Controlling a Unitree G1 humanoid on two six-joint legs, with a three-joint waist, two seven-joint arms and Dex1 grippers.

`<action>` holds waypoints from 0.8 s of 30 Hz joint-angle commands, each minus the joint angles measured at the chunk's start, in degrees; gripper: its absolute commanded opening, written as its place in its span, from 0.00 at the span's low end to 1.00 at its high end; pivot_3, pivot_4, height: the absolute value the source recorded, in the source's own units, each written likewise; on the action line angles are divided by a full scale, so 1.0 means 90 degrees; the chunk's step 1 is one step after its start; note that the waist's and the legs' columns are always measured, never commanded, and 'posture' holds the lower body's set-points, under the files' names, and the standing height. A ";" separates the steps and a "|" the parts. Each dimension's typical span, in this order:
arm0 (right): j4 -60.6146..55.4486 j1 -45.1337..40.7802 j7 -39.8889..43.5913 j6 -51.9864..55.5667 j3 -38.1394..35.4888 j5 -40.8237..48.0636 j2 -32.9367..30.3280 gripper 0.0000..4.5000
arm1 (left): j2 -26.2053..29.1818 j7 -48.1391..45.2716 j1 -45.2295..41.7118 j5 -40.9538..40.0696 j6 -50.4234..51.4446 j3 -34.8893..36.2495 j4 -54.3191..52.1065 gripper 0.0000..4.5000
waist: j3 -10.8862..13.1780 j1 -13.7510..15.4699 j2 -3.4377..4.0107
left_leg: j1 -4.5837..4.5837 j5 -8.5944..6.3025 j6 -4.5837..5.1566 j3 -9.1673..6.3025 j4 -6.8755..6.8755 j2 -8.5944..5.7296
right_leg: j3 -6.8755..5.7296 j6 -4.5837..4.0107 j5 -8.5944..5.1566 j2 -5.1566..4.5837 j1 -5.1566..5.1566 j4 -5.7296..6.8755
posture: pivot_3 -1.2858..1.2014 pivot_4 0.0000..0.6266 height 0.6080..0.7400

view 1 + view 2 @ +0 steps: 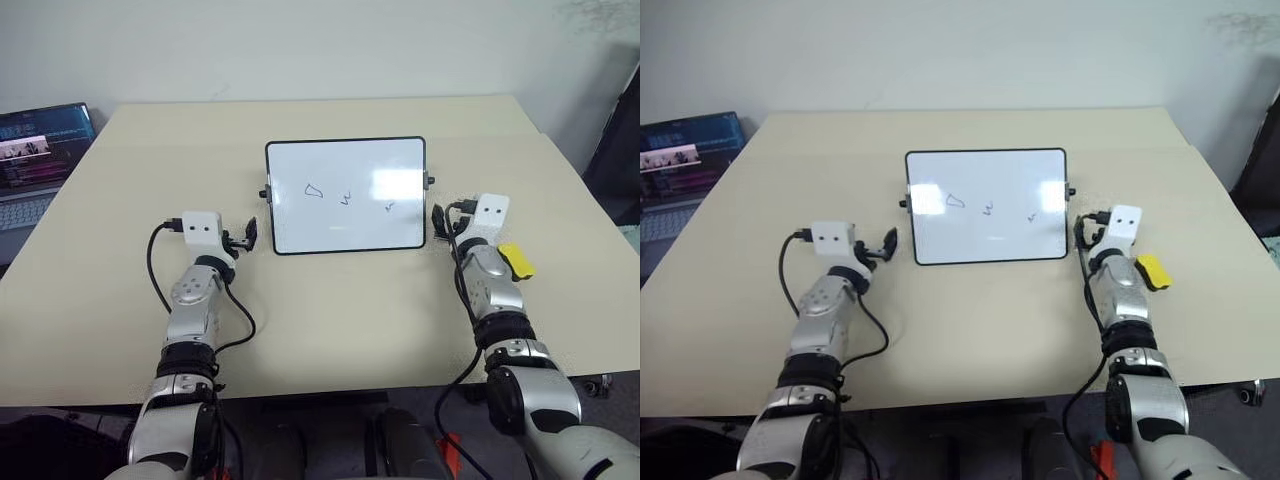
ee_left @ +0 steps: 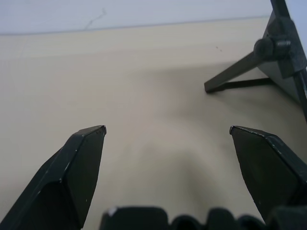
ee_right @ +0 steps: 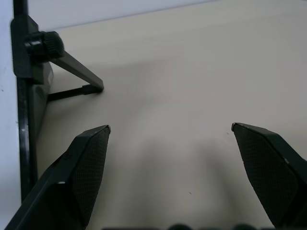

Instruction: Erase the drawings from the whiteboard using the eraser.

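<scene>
Left eye view: whiteboard (image 1: 345, 240) stands mid-table (image 1: 300, 330), three drawings (image 1: 346, 197) intact; eraser (image 1: 516, 261) lies just outside the right wrist. Left gripper (image 2: 168, 130) and right gripper (image 3: 171, 128) both spread wide, empty, flanking the board. Judgement: draw right gripper back and outward, take eraser across its narrow sides before wiping.
</scene>
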 commanded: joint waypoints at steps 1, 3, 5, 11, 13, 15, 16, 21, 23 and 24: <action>0.0100 -0.0179 0.0026 -0.0251 -0.0058 0.0027 -0.0012 0.99 | 0.0127 0.0000 0.0104 -0.0090 0.0096 0.0112 -0.0510 1.00 | 0.0000 0.0001 0.0000 | 0.0000 0.0000 0.0000 -0.0001 -0.0001 0.0000 | -0.0001 0.0000 0.0000 0.0000 0.0000 0.0000 | 0.52 0.24 1.00; 0.0291 -0.0275 0.0049 -0.0332 -0.0028 -0.0005 0.0001 0.99 | 0.0158 0.0024 0.0085 -0.0099 0.0135 0.0169 -0.0452 1.00 | 0.0000 0.0002 0.0000 | 0.0000 0.0000 0.0000 -0.0001 0.0000 0.0000 | -0.0002 0.0000 0.0000 0.0000 0.0000 0.0002 | 0.52 0.24 1.00; 0.0341 -0.0304 0.0047 -0.0386 -0.0005 -0.0014 0.0034 0.99 | 0.0176 -0.0008 0.0079 -0.0100 0.0142 0.0191 -0.0421 1.00 | 0.0000 0.0001 0.0000 | 0.0001 0.0000 0.0000 0.0000 0.0002 0.0000 | -0.0001 0.0000 0.0000 0.0000 0.0000 0.0003 | 0.52 0.24 1.00; 0.0346 -0.0227 -0.0023 -0.0502 -0.0070 0.0005 -0.0027 0.99 | 0.0148 -0.0089 -0.0256 -0.0058 0.0123 0.0112 -0.0119 1.00 | 0.0000 0.0001 0.0000 | 0.0001 0.0000 0.0000 -0.0001 0.0002 0.0000 | -0.0002 0.0000 0.0000 0.0000 0.0001 0.0003 | 0.52 0.24 1.00; 0.0280 -0.0133 0.0012 -0.0519 -0.0056 -0.0010 -0.0064 0.99 | 0.0060 -0.0061 -0.0289 -0.0025 0.0070 0.0068 -0.0050 1.00 | 0.0000 0.0001 0.0000 | 0.0001 0.0000 0.0000 0.0000 0.0001 0.0000 | -0.0002 0.0000 0.0000 0.0000 0.0001 0.0002 | 0.52 0.24 1.00; 0.0193 -0.0004 0.0019 -0.0537 -0.0070 -0.0008 -0.0108 0.99 | -0.0075 0.0014 -0.0264 0.0029 -0.0019 0.0009 0.0003 1.00 | 0.0000 0.0002 0.0000 | 0.0001 0.0000 0.0000 0.0000 0.0001 0.0000 | -0.0001 0.0000 0.0000 0.0000 0.0001 0.0001 | 0.52 0.24 1.00; 0.0056 0.0072 -0.0009 -0.0495 -0.0098 0.0026 -0.0114 0.99 | -0.0137 0.0012 -0.0249 -0.0005 -0.0003 0.0015 -0.0057 1.00 | 0.0000 0.0003 0.0000 | 0.0001 0.0000 0.0000 0.0000 0.0000 0.0000 | -0.0002 0.0000 0.0000 0.0000 0.0002 0.0000 | 0.52 0.24 1.00; -0.0293 0.0295 0.0081 -0.0391 -0.0077 0.0011 -0.0246 0.99 | -0.0334 0.0020 -0.0368 0.0038 -0.0063 -0.0010 0.0188 1.00 | 0.0000 -0.0004 0.0000 | 0.0001 0.0000 0.0000 0.0001 0.0000 0.0000 | 0.0001 0.0000 0.0000 0.0000 0.0001 0.0000 | 0.52 0.24 1.00; -0.0415 0.0362 0.0006 -0.0318 -0.0097 0.0025 -0.0253 0.99 | -0.0363 -0.0016 -0.0419 0.0083 -0.0111 -0.0064 0.0300 1.00 | 0.0000 -0.0008 0.0000 | 0.0004 0.0000 0.0000 0.0001 0.0001 0.0000 | 0.0001 0.0000 0.0000 0.0001 0.0001 0.0002 | 0.52 0.24 1.00; -0.0587 0.0435 0.0016 -0.0264 -0.0079 0.0037 -0.0244 0.99 | -0.0376 -0.0020 -0.0428 0.0070 -0.0109 -0.0072 0.0277 1.00 | 0.0000 -0.0007 0.0000 | 0.0005 0.0000 0.0000 0.0001 0.0001 0.0000 | 0.0000 0.0000 0.0000 0.0001 0.0002 0.0003 | 0.52 0.24 1.00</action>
